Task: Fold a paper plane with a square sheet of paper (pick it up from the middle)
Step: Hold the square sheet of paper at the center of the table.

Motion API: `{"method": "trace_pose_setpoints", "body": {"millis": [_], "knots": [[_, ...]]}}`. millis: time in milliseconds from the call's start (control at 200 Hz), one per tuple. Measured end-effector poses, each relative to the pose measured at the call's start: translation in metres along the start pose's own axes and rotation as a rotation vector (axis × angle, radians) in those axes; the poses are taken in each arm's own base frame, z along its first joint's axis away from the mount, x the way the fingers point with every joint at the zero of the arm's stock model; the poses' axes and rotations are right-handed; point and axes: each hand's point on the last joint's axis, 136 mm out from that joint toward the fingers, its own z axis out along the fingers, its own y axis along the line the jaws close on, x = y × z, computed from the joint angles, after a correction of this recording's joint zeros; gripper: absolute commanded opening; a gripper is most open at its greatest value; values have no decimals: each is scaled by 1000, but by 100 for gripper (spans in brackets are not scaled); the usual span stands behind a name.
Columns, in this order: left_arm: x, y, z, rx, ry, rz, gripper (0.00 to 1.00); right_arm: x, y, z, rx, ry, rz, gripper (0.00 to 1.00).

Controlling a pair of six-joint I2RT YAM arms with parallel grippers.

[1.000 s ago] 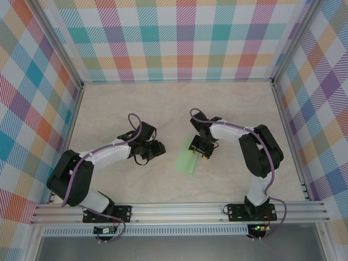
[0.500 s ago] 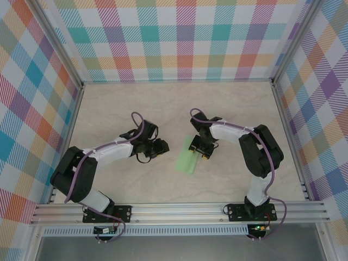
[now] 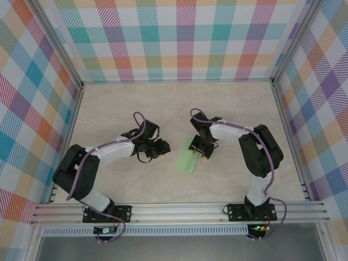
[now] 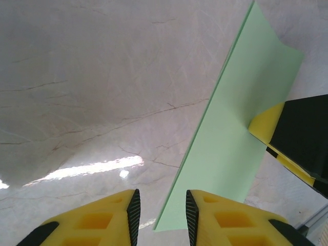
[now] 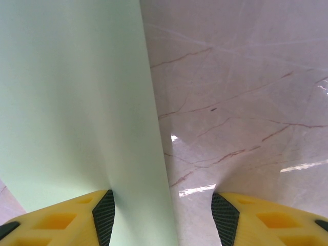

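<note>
The square sheet of paper (image 3: pixel 187 159) is pale green and lies flat on the table, folded into a long narrow strip rather than a paper plane. My right gripper (image 3: pixel 202 154) stands open over its right long edge. In the right wrist view the left finger (image 5: pixel 61 220) rests on the paper (image 5: pixel 77 102), and the right one sits over bare table. My left gripper (image 3: pixel 161 148) is just left of the strip, low over the table and open a narrow way. In the left wrist view the paper (image 4: pixel 241 138) has its near corner just ahead of that gripper (image 4: pixel 161 215), with nothing between the pads.
The marble-look table (image 3: pixel 136 109) is walled on three sides by checked panels (image 3: pixel 179 43). An aluminium rail (image 3: pixel 179 209) with both arm bases runs along the near edge. The right gripper's yellow and black finger (image 4: pixel 277 133) presses on the strip in the left wrist view.
My left gripper has slid a little right toward the strip's left edge, and its jaws have narrowed slightly. The right arm and the paper have not moved.
</note>
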Motion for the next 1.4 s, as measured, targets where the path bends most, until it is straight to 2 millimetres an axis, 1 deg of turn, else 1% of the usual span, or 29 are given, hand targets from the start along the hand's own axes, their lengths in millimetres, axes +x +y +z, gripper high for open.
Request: {"method": "trace_pose_setpoints", "body": {"millis": [50, 115, 170, 220, 305, 500, 670, 795, 885, 1135, 1400], "knots": [[0, -5, 2, 9, 11, 10, 26, 0, 0, 0, 0, 0, 0, 58], [0, -13, 7, 21, 27, 32, 16, 0, 0, 0, 0, 0, 0, 57], [1, -20, 12, 30, 40, 48, 12, 0, 0, 0, 0, 0, 0, 57], [3, -26, 16, 41, 52, 64, 5, 0, 0, 0, 0, 0, 0, 58], [2, -35, 24, 53, 65, 77, 0, 0, 0, 0, 0, 0, 0, 58], [-2, -40, 39, 41, 84, 81, 0, 0, 0, 0, 0, 0, 0, 58], [-2, -49, 50, 42, 99, 99, 0, 0, 0, 0, 1, 0, 0, 58], [-1, -57, 56, 49, 111, 111, 0, 0, 0, 0, 0, 0, 0, 58], [-3, -58, 59, 46, 114, 114, 0, 0, 0, 0, 0, 0, 0, 58], [3, -45, 70, -14, 151, 101, 0, 0, 0, 0, 0, 0, 0, 58], [4, -38, 77, -45, 163, 90, 0, 0, 0, 0, -1, 0, 0, 59]]}}
